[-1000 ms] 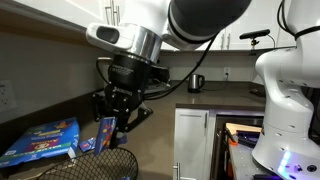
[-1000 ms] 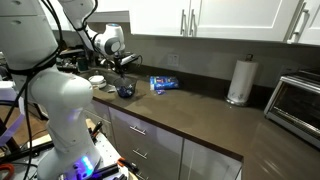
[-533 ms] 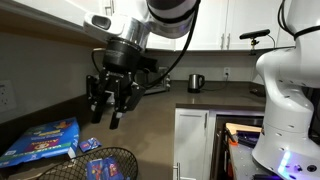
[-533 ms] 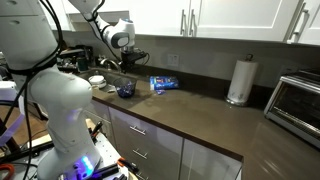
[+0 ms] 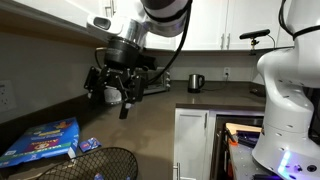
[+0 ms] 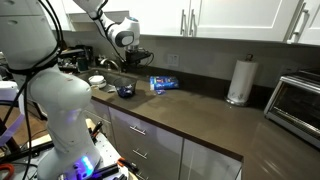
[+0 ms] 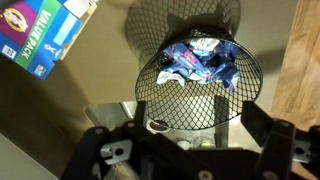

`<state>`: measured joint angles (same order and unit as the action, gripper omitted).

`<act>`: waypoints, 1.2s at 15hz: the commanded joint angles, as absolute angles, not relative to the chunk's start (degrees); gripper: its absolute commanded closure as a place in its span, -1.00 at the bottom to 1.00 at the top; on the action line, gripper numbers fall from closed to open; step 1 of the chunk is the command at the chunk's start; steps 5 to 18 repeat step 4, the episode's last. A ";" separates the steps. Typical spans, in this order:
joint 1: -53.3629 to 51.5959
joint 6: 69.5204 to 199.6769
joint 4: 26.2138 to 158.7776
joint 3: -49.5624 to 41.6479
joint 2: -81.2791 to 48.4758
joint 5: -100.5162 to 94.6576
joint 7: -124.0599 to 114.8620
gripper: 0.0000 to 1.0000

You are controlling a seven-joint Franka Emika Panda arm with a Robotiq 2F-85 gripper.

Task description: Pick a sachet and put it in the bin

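The bin [image 7: 150, 85], a round black wire-mesh basket, stands directly below me in the wrist view. Crumpled blue-purple sachets [image 7: 200, 62] lie on its bottom. My gripper [image 7: 197, 120] hangs above the bin with its jaws wide apart and nothing between them. In both exterior views the gripper [image 5: 110, 100] [image 6: 131, 62] hovers well above the bin [image 5: 88, 166] [image 6: 126, 91]. Another small sachet [image 5: 88, 145] lies on the counter just beside the bin.
A large flat blue package with colourful print [image 5: 40, 140] [image 6: 164, 83] [image 7: 45, 35] lies on the dark counter near the bin. A paper towel roll [image 6: 238, 81] and a toaster oven [image 6: 296, 100] stand further along. A small kettle [image 5: 196, 82] sits at the back.
A second ago the gripper was low over the bin, shut on a sachet. It has since opened, the sachet has dropped into the bin, and the arm has risen.
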<state>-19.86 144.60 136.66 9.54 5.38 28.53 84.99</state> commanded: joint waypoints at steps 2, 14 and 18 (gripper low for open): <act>-17.22 144.68 135.73 10.23 4.02 24.48 79.37 -1.00; -16.33 144.71 135.41 10.09 3.49 22.26 76.41 -1.00; -16.33 144.71 135.41 10.09 3.49 22.26 76.41 -1.00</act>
